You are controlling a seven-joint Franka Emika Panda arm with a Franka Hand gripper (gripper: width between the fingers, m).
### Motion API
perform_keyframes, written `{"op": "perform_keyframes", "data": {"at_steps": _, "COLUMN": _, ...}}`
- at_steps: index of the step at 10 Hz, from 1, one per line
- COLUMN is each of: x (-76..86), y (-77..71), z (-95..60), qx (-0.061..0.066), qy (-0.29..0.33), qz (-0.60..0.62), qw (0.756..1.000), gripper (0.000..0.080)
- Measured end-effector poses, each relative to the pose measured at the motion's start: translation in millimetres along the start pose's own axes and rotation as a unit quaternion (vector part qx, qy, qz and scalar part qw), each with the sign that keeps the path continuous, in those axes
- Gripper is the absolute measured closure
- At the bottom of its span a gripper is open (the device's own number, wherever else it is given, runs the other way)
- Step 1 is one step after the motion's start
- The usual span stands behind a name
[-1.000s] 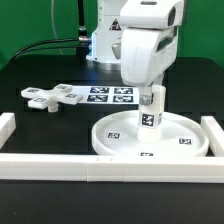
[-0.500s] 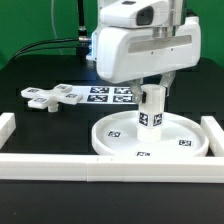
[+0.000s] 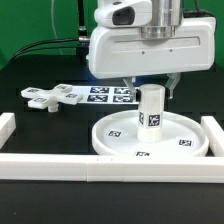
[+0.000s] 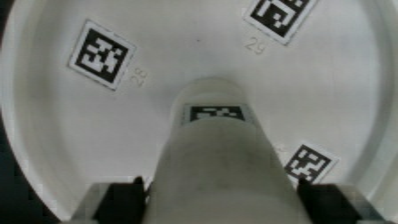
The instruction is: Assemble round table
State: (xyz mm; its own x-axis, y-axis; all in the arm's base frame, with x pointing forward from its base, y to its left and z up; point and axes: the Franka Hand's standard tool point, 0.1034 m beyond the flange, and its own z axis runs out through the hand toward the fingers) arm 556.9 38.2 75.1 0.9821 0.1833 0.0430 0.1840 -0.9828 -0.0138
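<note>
A black tabletop point(image 3: 45, 130) filled most of the exterior view, matte and evenly lit, with only soft shadows on it. Behind it, toward that view's left, stood a green backdrop point(image 3: 30, 18). A black cable point(image 3: 40, 44) trailed across the far part of the tabletop in front of the backdrop. White rails point(image 3: 100, 168) fenced the near edge and turned up along both sides. The marker board point(image 3: 100, 96) lay flat on the tabletop farther back, its square tags facing up.
</note>
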Motion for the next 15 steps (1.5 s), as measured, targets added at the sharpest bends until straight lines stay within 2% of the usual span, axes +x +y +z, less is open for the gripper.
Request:
{"op": "perform_keyframes", "data": {"at_steps": 2, "x": -0.8, "y": -0.2, "z": 0.1, "qx": 0.009, "qy": 0.0, "qz": 0.119, "qw": 0.993, "gripper": 0.039}}
{"op": "perform_keyframes", "data": {"at_steps": 3, "x": -0.8, "y": -0.6, "z": 0.2, "qx": 0.009, "qy": 0.0, "qz": 0.146, "qw": 0.989, "gripper": 0.039}}
{"op": "perform_keyframes", "data": {"at_steps": 6, "x": -1.4, "y": -1.8, "z": 0.3, "qx": 0.015, "qy": -0.004, "qz": 0.296, "qw": 0.955, "gripper": 0.039}}
{"op": "perform_keyframes", "data": {"at_steps": 7, "x": -1.0, "y": -1.9, "z": 0.3, "qx": 0.019, "qy": -0.005, "qz": 0.364, "qw": 0.931, "gripper": 0.039}}
{"op": "perform_keyframes", "data": {"at_steps": 9, "x": -0.6, "y": -2.1, "z": 0.2, "qx": 0.02, "qy": -0.005, "qz": 0.403, "qw": 0.915, "gripper": 0.0389}}
{"op": "perform_keyframes", "data": {"at_steps": 10, "x": -0.6, "y": -2.5, "z": 0.3, "qx": 0.02, "qy": -0.005, "qz": 0.401, "qw": 0.916, "gripper": 0.0389}}
{"op": "perform_keyframes", "data": {"at_steps": 11, "x": -0.6, "y": -2.6, "z": 0.3, "qx": 0.02, "qy": -0.005, "qz": 0.398, "qw": 0.917, "gripper": 0.0215}}
{"op": "perform_keyframes", "data": {"at_steps": 12, "x": -0.7, "y": -3.1, "z": -1.1, "qx": 0.02, "qy": -0.005, "qz": 0.387, "qw": 0.922, "gripper": 0.0215}}
{"op": "perform_keyframes", "data": {"at_steps": 13, "x": -0.2, "y": -4.7, "z": -8.6, "qx": 0.02, "qy": -0.001, "qz": 0.349, "qw": 0.937, "gripper": 0.0161}}
{"op": "perform_keyframes", "data": {"at_steps": 15, "x": -13.0, "y": -4.3, "z": -21.9, "qx": 0.02, "qy": 0.004, "qz": 0.262, "qw": 0.965, "gripper": 0.0153}}
